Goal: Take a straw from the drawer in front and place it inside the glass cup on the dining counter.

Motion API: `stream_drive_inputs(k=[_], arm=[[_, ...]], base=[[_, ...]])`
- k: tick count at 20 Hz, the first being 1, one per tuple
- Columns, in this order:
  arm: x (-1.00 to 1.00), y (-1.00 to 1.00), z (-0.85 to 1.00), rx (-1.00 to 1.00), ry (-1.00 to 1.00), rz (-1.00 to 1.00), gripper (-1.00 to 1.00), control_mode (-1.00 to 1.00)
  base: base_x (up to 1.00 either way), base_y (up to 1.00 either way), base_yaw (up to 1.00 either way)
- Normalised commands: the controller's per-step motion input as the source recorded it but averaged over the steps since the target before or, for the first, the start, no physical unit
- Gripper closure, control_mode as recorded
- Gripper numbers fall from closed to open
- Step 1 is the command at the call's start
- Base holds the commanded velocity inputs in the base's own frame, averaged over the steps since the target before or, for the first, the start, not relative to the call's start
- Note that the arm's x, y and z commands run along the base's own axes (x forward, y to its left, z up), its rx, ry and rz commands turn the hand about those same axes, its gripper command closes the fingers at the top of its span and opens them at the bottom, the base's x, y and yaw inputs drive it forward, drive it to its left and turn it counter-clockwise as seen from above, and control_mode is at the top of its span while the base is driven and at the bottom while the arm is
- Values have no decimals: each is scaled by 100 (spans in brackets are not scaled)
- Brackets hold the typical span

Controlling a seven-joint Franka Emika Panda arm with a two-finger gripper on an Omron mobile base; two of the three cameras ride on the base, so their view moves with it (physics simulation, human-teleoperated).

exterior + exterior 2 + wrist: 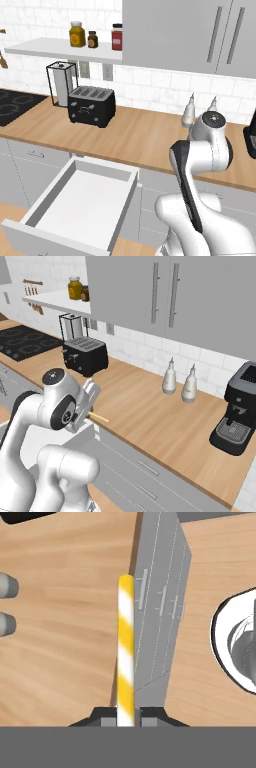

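Observation:
My gripper (pixel 87 411) hangs above the front edge of the wall counter, shut on the straw (pixel 99 417). In the hand view the straw (pixel 125 647) is a thin stick with yellow and white stripes, standing straight up from between the two dark fingertips (pixel 105 716) of the gripper (pixel 125 716). Below and to the left, the drawer (pixel 80 200) is pulled out, its white inside bare. The arm's white body hides the hand in the left base view. The glass cup and the dining counter are out of view.
On the wood wall counter (pixel 145 137) stand a black toaster (pixel 92 105), a paper towel holder (pixel 61 82), two white bottles (pixel 170 378) and a black coffee machine (pixel 240 406). A black cooktop (pixel 12 105) lies far left. Closed grey drawers (pixel 140 476) sit below.

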Motion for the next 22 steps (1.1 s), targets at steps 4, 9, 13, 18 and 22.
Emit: stream_drive_inputs(k=[4, 9, 13, 18, 22], arm=[[-8, -17, -14, 2, -12, 0, 100, -100], [0, 0, 0, 0, 0, 0, 100, 100], [0, 0, 0, 0, 0, 0, 100, 100], [0, 0, 0, 0, 0, 0, 100, 100], [0, 0, 0, 0, 0, 0, 100, 100]], base=[[0, 0, 0], [-49, -8, 0], [-71, 0, 0], [-65, 0, 8], [-48, 14, 32]])
